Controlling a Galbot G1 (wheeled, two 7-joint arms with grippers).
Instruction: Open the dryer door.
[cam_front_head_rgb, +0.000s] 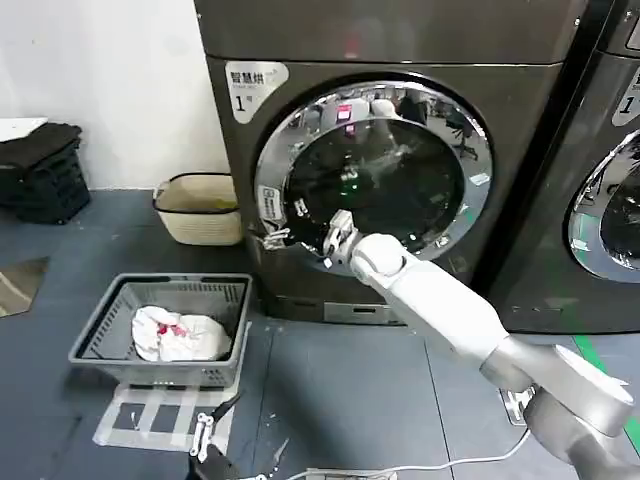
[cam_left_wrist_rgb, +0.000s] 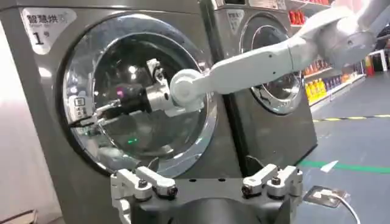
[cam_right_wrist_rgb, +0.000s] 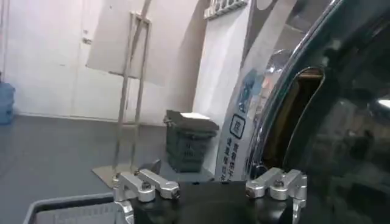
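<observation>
The dryer door fills the front of the dark grey dryer marked 1, its chrome ring lying flush against the machine, so the door looks closed. The right gripper has its tips at the door's left rim, low on the ring, right by the small sticker there; the white arm reaches in from the lower right across the glass. In the left wrist view its dark fingers lie against the chrome edge, and they are spread wide open. The left gripper is held level, well above the floor, fingers spread apart, just in front of the grey laundry basket holding a white cloth.
</observation>
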